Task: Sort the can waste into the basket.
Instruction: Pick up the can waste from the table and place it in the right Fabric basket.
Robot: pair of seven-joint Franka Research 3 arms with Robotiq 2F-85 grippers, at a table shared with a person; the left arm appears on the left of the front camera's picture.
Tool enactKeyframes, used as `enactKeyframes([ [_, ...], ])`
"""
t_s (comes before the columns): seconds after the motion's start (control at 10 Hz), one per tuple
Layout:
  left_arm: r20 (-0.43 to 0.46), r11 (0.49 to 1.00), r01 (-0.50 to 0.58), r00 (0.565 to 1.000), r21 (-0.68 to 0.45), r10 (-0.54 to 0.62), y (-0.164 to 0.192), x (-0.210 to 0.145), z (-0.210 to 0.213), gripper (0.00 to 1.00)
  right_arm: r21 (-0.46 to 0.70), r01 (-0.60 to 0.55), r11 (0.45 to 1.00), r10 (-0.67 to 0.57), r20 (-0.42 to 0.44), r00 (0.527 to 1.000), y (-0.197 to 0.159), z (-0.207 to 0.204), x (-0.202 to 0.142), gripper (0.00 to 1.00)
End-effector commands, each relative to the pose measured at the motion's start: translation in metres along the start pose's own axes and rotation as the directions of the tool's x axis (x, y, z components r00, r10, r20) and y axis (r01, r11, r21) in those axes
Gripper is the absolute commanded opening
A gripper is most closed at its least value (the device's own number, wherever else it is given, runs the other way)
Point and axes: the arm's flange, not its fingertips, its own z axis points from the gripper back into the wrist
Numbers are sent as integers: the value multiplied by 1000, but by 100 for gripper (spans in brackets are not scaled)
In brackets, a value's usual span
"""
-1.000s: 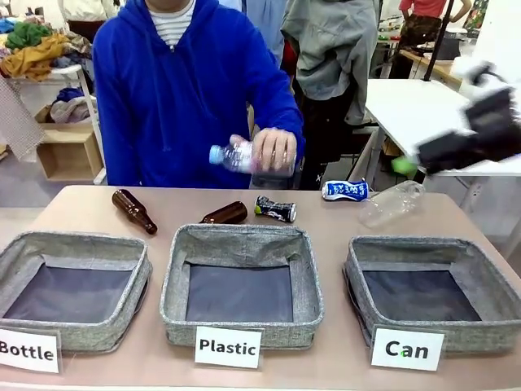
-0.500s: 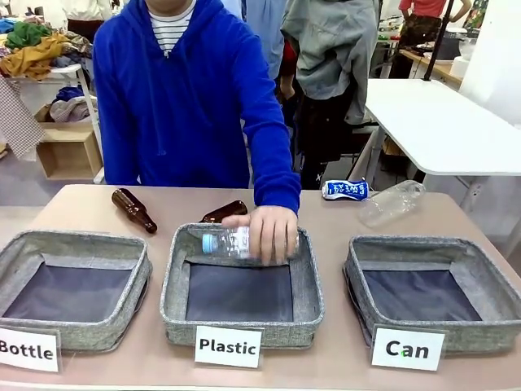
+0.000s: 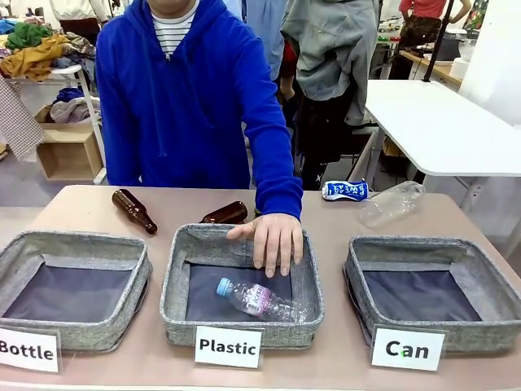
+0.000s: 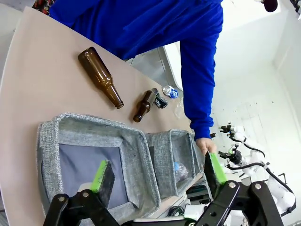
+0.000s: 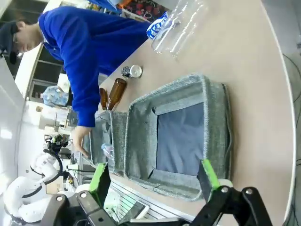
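Three signs: "Bottle" card (image 3: 28, 350), "Plastic" card (image 3: 228, 347), "Can" card (image 3: 407, 349); left claw (image 4: 157, 167), right claw (image 5: 153, 175) both spread apart, empty

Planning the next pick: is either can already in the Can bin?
No, the blue can lies on the table behind the Can bin, and the black can lies near a brown bottle.
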Motion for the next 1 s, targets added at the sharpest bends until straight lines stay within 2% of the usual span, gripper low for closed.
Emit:
enactKeyframes([
  [0.0, 17, 999, 24, 1000, -21, -24, 1, 0, 0, 100, 3, -58, 998, 58, -17, 998, 4, -1, 6, 100],
  [0.2, 17, 999, 24, 1000, -21, -24, 1, 0, 0, 100, -58, -163, 985, 160, -47, 986, 45, -38, 12, 100],
  [0.4, 17, 999, 24, 1000, -21, -24, 1, 0, 0, 100, -155, -363, 919, 359, -55, 932, 113, -80, 10, 100],
  [0.6, 17, 999, 24, 1000, -21, -24, 1, 0, 0, 100, -235, -570, 787, 555, -134, 821, 194, -142, 6, 100],
  [0.9, 17, 999, 24, 1000, -21, -24, 1, 0, 0, 100, -333, -740, 585, 690, -276, 669, 282, -271, -19, 100],
])
